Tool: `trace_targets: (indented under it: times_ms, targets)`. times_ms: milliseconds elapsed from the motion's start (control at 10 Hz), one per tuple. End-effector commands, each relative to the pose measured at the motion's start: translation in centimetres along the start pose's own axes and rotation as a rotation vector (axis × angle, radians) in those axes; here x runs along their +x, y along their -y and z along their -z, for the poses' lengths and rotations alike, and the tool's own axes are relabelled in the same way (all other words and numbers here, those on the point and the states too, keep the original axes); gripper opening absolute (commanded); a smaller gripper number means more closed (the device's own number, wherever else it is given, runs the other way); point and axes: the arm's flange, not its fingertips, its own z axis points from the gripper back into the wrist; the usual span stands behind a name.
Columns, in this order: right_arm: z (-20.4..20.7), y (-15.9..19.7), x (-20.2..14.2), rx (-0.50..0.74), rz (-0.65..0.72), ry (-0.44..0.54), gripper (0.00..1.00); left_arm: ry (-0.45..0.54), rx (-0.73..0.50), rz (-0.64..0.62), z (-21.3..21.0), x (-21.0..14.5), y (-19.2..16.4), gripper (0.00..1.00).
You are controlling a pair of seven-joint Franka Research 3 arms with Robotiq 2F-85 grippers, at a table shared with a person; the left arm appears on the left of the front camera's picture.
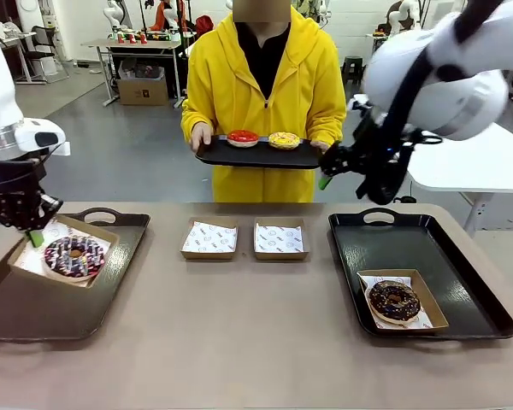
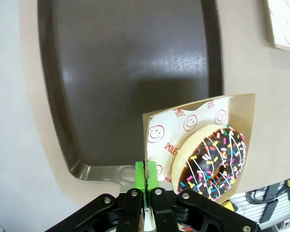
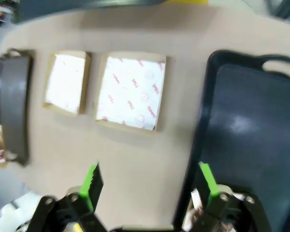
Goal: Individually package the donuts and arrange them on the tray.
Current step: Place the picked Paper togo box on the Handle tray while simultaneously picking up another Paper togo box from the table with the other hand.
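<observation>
Lab-like workshop hall, grey floor (image 1: 128,158), cluttered workbench (image 1: 141,44), brown carton (image 1: 143,90) beneath

Grey floor (image 1: 111,162), cluttered far workbench (image 1: 141,44)

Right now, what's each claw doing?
Left gripper: shut on the box with the sprinkled donut.
Right gripper: open, empty.
Person's hands: holding a black tray.
</observation>
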Motion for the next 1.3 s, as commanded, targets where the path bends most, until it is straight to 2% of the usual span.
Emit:
trace_targets:
  times_ms: [0,200,300,700,900,1200]
  targets:
    - [2.3,-2.1,3.8,-0.106,0.017,-0.062,1.00,0.015,0.027,0.049,1.6,-1.1,-1.5,0.01]
    - [6.1,-3.9,5.7,-0.154,0.021,-0.114,1.00,0.001,0.014,0.037,3.0,-1.6,-2.5,0.01]
    - [7.5,-4.5,6.4,-0.167,0.013,-0.129,1.00,-0.017,0.013,0.027,1.7,-0.8,-1.2,0.01]
    - [12.3,-4.8,7.1,-0.199,0.038,-0.117,1.00,-0.017,0.013,0.027,1.7,-0.8,-1.2,0.01]
    - [13.6,-3.8,6.7,-0.243,0.061,-0.116,1.00,-0.017,0.013,0.027,1.7,-0.8,-1.2,0.01]
    - [14.0,-3.4,5.4,-0.231,0.063,-0.133,1.00,-0.017,0.013,0.027,1.7,-0.8,-1.2,0.01]
